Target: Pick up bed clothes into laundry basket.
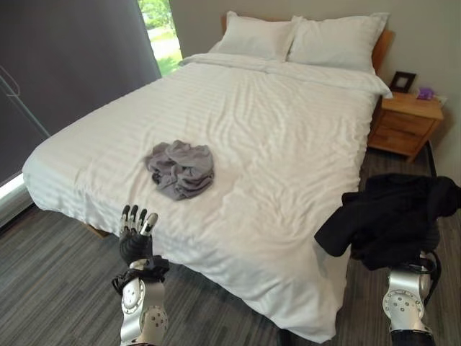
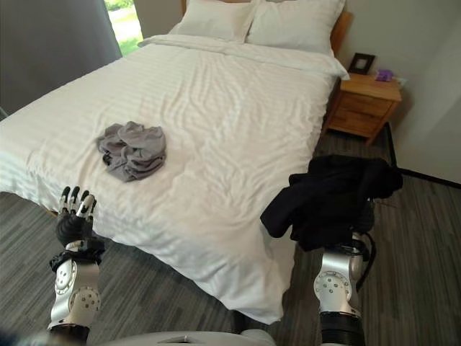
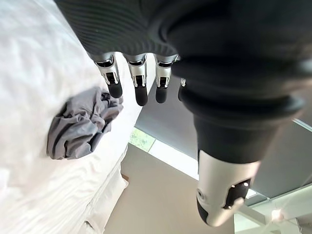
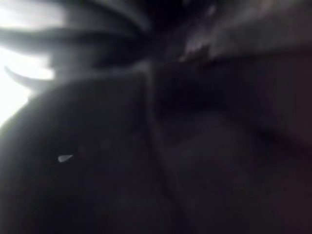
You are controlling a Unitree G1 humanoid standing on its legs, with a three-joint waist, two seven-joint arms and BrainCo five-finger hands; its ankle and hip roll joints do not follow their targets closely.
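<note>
A crumpled grey garment (image 1: 181, 168) lies on the white bed (image 1: 302, 137), left of its middle and towards the foot. My left hand (image 1: 135, 241) is raised at the bed's front edge, a short way in front of the grey garment (image 3: 78, 129). Its fingers (image 3: 139, 83) are straight and hold nothing. A black garment (image 1: 392, 216) hangs bunched in my right hand, off the bed's right front corner. It covers my right hand. The same black cloth (image 4: 170, 146) lies close against the right wrist camera.
Two white pillows (image 1: 302, 36) lie at the headboard. A wooden nightstand (image 1: 405, 124) with a picture frame (image 1: 402, 80) stands right of the bed. A dark blind (image 1: 65, 65) and a window (image 1: 160, 32) are on the left. Grey plank floor (image 1: 50, 288) surrounds the bed.
</note>
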